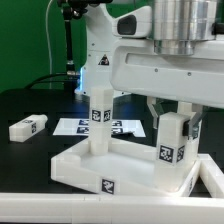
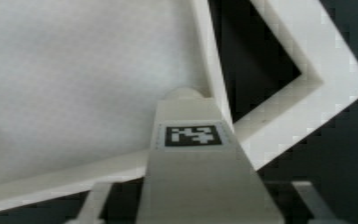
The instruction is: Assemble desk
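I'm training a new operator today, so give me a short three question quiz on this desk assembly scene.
1. True or false: one leg already stands upright on the desk top.
2. What does the gripper hold? A) a leg B) the marker board C) nothing
3. Where does the loose leg lie?

Key
1. True. It stands at a corner of the top; whether it is fully fixed cannot be told.
2. A. The fingers are closed on a second leg, upright over the top near the exterior view's right; the wrist view shows its tagged face.
3. On its side on the black table, towards the exterior view's left, apart from the top.
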`<state>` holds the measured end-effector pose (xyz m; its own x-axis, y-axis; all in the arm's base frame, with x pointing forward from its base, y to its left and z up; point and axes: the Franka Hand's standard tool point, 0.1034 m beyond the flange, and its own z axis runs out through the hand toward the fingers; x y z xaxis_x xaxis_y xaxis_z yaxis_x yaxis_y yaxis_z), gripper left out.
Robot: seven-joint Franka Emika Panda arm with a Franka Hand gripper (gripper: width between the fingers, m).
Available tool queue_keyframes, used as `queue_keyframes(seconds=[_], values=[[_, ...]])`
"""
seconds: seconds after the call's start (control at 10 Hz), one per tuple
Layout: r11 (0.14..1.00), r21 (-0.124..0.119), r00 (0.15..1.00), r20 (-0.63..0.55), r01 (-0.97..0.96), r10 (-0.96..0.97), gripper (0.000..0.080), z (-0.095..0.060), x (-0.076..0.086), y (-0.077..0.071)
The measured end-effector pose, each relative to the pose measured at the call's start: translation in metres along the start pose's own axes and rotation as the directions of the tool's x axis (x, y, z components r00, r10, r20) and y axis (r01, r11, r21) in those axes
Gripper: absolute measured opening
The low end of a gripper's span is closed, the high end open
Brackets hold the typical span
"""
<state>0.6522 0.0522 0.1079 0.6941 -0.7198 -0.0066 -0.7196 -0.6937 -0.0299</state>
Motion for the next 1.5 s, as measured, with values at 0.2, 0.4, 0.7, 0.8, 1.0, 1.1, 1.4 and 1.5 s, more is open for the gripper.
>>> queue_keyframes(seconds=[0.2,0.4,0.7,0.8,1.0,1.1,1.4,1.5], values=[[0.984,-0.010,0.984,-0.017,-0.178,0.178,0.0291,-0.001,0.009,0.008],[0.971,-0.013,0.970,-0.025,-0.240,0.240,0.0292,-0.002,0.014,0.013],[0.971,-0.011,0.971,-0.024,-0.238,0.238,0.0610,-0.002,0.013,0.013],[0.976,-0.002,0.976,-0.015,-0.219,0.219,0.0638,-0.011,0.013,0.017],[0.994,0.033,0.994,0.007,-0.108,0.107,0.0646,-0.048,0.025,0.055],[0.996,0.032,0.997,-0.001,-0.079,0.079,0.0646,-0.054,0.043,0.082],[0.998,0.023,0.998,-0.022,-0.060,0.060,0.0649,-0.047,0.065,0.113],[0.998,0.023,0.998,-0.023,-0.055,0.056,0.0649,-0.047,0.064,0.111]])
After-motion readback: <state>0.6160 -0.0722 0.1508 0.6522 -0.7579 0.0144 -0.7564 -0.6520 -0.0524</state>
